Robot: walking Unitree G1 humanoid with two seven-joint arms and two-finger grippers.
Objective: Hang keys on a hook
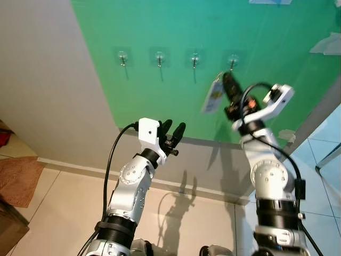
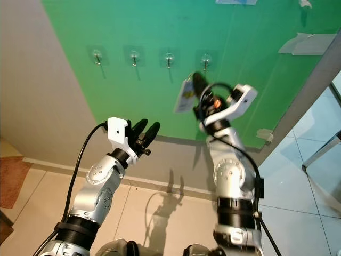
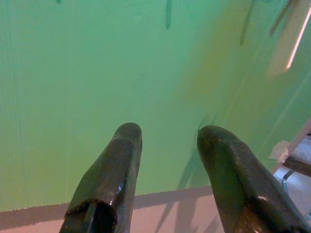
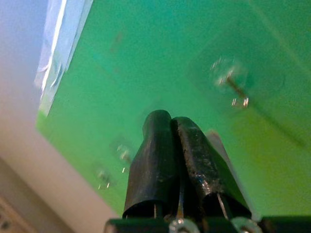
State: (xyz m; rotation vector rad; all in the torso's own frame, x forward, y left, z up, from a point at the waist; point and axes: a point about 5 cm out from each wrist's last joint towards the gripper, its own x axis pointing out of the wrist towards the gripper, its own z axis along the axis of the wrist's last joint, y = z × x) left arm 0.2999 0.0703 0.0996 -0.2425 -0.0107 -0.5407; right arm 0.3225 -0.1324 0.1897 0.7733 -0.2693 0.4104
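Several clear stick-on hooks run in a row along the green wall panel; the rightmost hook is nearest my right gripper. That gripper is raised just below this hook and is shut on the keys, whose white tag hangs to its left. In the right wrist view the fingers are pressed together, with the hook a short way ahead. My left gripper is held up lower and to the left, open and empty, fingers apart before the green panel.
The other hooks hang bare to the left. A white skirting board meets the tiled floor. A brown mat lies at far left. Tape patches stick to the panel's right side.
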